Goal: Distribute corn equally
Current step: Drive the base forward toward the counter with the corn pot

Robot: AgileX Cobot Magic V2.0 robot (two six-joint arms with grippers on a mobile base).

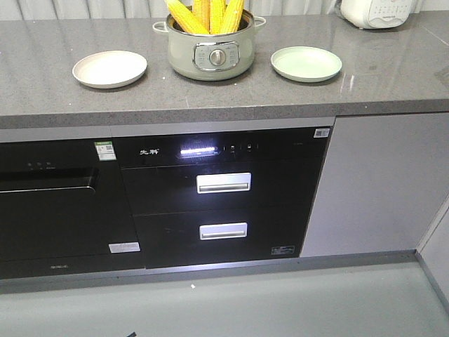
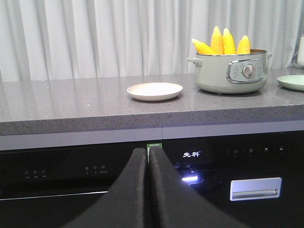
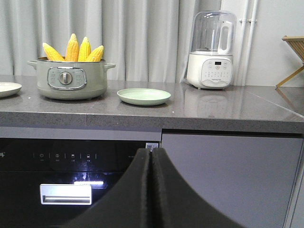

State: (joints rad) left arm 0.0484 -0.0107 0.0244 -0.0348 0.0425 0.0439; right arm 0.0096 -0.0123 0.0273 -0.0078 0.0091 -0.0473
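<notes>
Several yellow corn cobs [image 1: 205, 15] stand upright in a pale green electric pot [image 1: 210, 53] at the back middle of the counter; the corn [image 2: 222, 42] and pot [image 2: 230, 72] also show in the left wrist view, and the corn [image 3: 75, 49] and pot [image 3: 71, 78] in the right wrist view. A cream plate [image 1: 109, 68] lies left of the pot, a mint green plate [image 1: 306, 63] right of it; both hold nothing. My left gripper [image 2: 147, 151] and right gripper [image 3: 151, 151] are shut with nothing between them, held low before the black appliance fronts, well short of the counter.
The grey stone counter [image 1: 210, 95] ends in a front edge above black built-in appliances [image 1: 224, 189] with two drawer handles. A white blender [image 3: 210, 52] stands at the back right. A wooden rack [image 3: 294, 52] is at far right. Curtains hang behind.
</notes>
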